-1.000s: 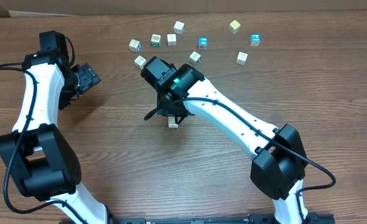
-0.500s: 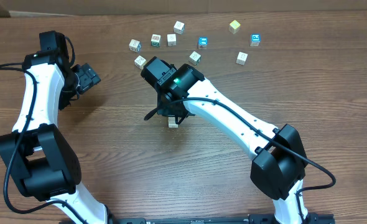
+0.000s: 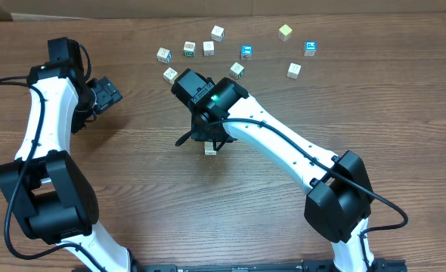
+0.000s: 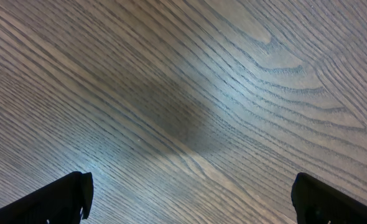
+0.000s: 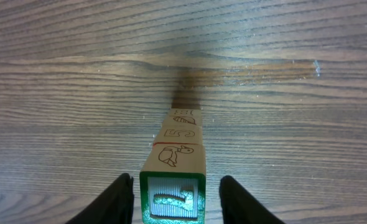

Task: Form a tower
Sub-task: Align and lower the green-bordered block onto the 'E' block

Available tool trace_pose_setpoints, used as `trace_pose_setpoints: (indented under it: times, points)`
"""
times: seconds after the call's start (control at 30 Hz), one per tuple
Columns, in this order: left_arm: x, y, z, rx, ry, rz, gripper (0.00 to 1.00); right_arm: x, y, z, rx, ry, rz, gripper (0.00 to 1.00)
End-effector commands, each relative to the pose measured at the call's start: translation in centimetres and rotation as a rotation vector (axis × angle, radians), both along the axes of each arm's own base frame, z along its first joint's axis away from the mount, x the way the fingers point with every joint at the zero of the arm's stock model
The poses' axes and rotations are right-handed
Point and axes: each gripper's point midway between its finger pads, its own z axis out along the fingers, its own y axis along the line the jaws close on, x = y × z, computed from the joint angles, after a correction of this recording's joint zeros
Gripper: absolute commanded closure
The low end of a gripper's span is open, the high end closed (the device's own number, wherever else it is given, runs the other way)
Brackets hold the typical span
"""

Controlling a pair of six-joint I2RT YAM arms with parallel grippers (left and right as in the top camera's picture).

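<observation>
Tower (image 3: 211, 149) stands near the centre of the counter (image 3: 132, 196), cubes stacked one on another, directly under the wrist of the right arm (image 3: 283, 147). Right jaws straddle the top cube (image 5: 173, 198), one each side, w/ a small gap both sides, not touching. Approx. ten loose cubes (image 3: 209, 48) lie scattered behind the tower toward the far edge, all apart from each other. Left arm (image 3: 45, 106) is at far left; left jaws hang over bare counter, well apart from the tower.

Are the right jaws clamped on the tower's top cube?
No, a strip of table shows on each side between the right jaws and the top cube.
</observation>
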Motion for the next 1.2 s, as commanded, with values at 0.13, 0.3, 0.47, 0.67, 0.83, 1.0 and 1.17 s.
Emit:
trace_pose_setpoints:
  times: [0.13,0.3,0.47,0.67,0.83,1.0,1.17]
  points:
    - [0.25,-0.07,0.06,0.003,-0.003,-0.014,0.00,0.53,0.65,0.90,0.019,-0.029,0.003,0.61]
    - [0.25,-0.07,0.06,0.003,-0.003,-0.014,0.01,0.53,0.66,0.91,0.019,-0.029,0.003,0.68]
    - [0.25,-0.07,0.06,0.003,-0.003,-0.014,0.01,0.58,0.71,0.92,0.021,-0.031,0.004,0.70]
    - [0.25,-0.07,0.06,0.003,-0.003,-0.014,0.00,0.59,0.72,0.93,0.022,-0.031,0.003,0.70]
    - [0.25,-0.07,0.06,0.003,-0.003,-0.014,0.00,0.65,0.80,0.95,0.025,-0.034,0.004,0.70]
    - [0.25,-0.07,0.06,0.003,-0.003,-0.014,0.01,0.69,0.83,0.96,0.027,-0.036,0.003,0.70]
    - [0.25,-0.07,0.06,0.003,-0.003,-0.014,0.01,0.62,0.77,0.94,0.024,-0.032,0.004,0.69]
